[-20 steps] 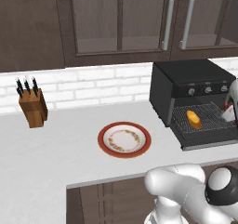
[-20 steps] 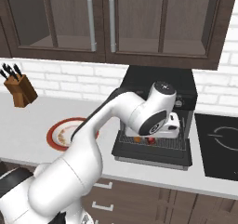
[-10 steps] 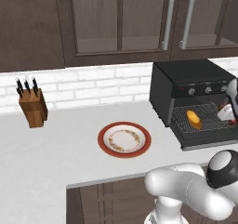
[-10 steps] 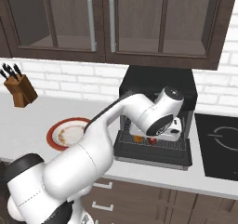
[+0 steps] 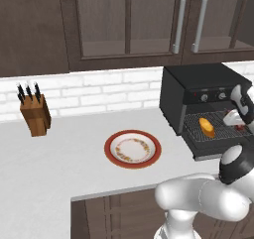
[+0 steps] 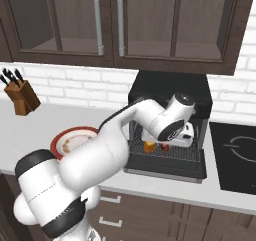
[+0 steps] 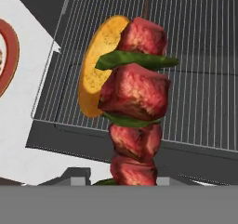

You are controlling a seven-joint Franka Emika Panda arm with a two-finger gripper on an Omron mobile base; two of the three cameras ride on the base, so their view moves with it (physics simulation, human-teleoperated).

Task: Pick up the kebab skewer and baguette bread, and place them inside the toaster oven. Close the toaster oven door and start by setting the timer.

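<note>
Holding the kebab skewer (image 7: 135,102) above the wire rack (image 7: 204,56) of the toaster oven (image 5: 198,91), with the fingers closed on the stick's lower end at the bottom of the hand view, the tips themselves showing on either side of the meat. Showing red meat chunks and green pepper slices stacked along the stick, which runs up across the rack. Hanging with the gripper (image 6: 172,137) just in front of the oven's open mouth, over the rack, in the right base view. Resting on the rack behind the skewer, toward the oven's left side: the baguette bread (image 5: 207,127), golden and oval, also seen as an orange spot under the hand (image 6: 149,146). Lying dropped down flat in front of the oven, the toaster oven door (image 5: 213,151). Sitting in a row along the oven's front above the opening, small grey knobs (image 5: 204,97). Standing left of the oven on the white table (image 5: 59,163), a red-rimmed plate (image 5: 133,149), and further left against the brick wall, a wooden knife block (image 5: 34,115).
</note>
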